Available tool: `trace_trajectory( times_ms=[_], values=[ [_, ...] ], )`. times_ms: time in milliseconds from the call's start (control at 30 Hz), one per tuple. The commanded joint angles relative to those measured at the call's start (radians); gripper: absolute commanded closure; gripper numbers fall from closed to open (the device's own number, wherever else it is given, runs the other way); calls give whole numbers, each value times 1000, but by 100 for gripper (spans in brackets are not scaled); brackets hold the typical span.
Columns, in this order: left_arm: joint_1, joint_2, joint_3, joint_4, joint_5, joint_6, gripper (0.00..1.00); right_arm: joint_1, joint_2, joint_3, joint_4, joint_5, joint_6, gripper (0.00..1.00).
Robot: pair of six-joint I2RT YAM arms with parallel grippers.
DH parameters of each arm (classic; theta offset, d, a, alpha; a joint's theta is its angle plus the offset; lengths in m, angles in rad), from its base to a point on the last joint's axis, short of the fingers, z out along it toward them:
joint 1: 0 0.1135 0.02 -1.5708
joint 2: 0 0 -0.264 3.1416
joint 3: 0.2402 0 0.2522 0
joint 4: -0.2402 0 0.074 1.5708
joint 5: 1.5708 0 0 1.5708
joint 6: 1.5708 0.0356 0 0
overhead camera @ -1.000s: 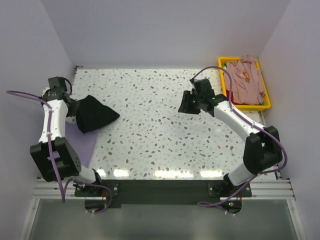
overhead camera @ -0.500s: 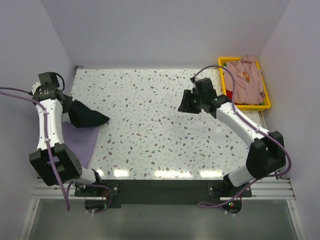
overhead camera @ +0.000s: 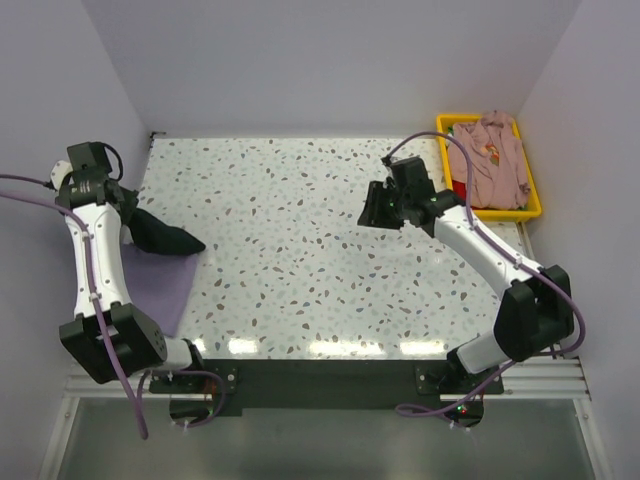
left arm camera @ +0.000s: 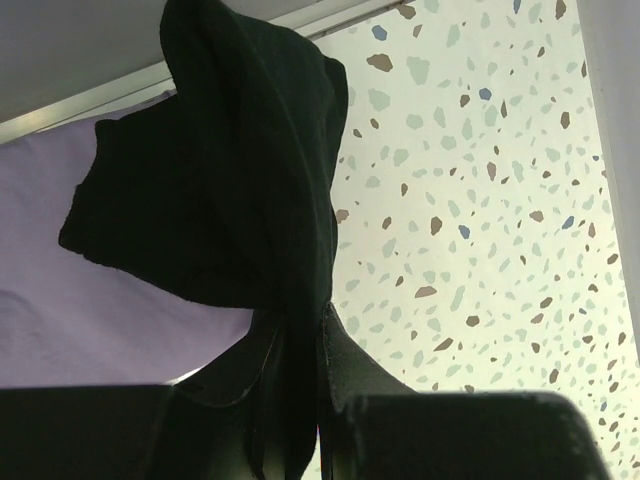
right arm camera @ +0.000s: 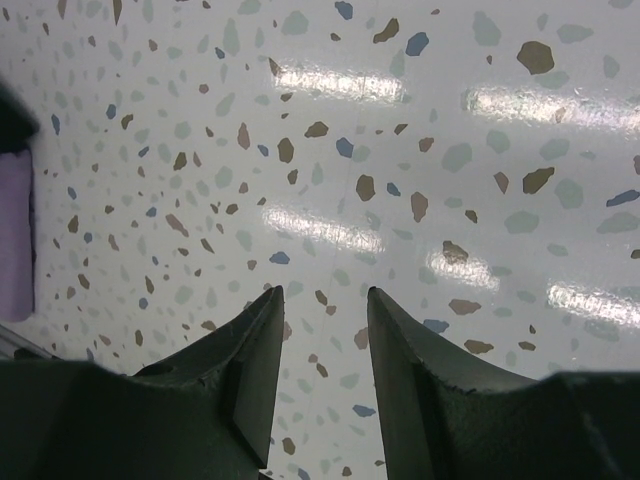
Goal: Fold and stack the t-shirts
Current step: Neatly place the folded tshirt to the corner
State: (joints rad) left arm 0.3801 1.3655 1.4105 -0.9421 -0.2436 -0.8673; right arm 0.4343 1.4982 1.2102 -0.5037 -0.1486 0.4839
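- Left gripper [left arm camera: 300,380]: jaws pinched nearly together on a gather of the black t-shirt [overhead camera: 165,237]. The cloth trails from the fingers toward the middle of the table [overhead camera: 300,260], long axis roughly left to right.
- Lavender t-shirt [overhead camera: 160,285]: flat at the table's left edge, its far edge under the black one. The left arm is nearest.
- Right gripper [overhead camera: 372,212]: jaws partly apart, holding nothing.
- Dusty-pink t-shirt [overhead camera: 490,160]: heaped in the yellow bin [overhead camera: 535,212], to that gripper's right. The right arm is nearer.
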Motion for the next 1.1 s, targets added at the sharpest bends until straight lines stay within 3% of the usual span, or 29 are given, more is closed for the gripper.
trace_trajectory(
  times_ms=[0, 333, 533, 633, 733, 767, 800, 867, 1067],
  values=[
    [13, -43, 42, 9, -26, 17, 100, 7, -58, 26, -16, 11, -21, 57],
    [13, -103, 39, -29, -101, 5, 100, 9, -79, 19, -29, 6, -25, 58],
    [11, -187, -77, -49, -167, -36, 100, 18, -90, 2, -27, -6, -27, 58],
    [13, -248, -200, -47, -218, -61, 74, 26, -93, -8, -29, -19, -30, 58],
    [13, -305, -252, -57, -269, -79, 36, 30, -99, -27, -18, -46, -31, 58],
    [14, -319, -257, -54, -276, -81, 14, 30, -99, -34, -7, -54, -31, 58],
    [13, -330, -258, -47, -283, -73, 6, 32, -99, -40, -7, -55, -33, 58],
    [11, -342, -239, -31, -276, -55, 0, 32, -96, -44, -4, -58, -34, 58],
    [13, -338, -214, 57, -157, 28, 0, 35, -82, -46, 16, -71, -30, 58]
  ],
)
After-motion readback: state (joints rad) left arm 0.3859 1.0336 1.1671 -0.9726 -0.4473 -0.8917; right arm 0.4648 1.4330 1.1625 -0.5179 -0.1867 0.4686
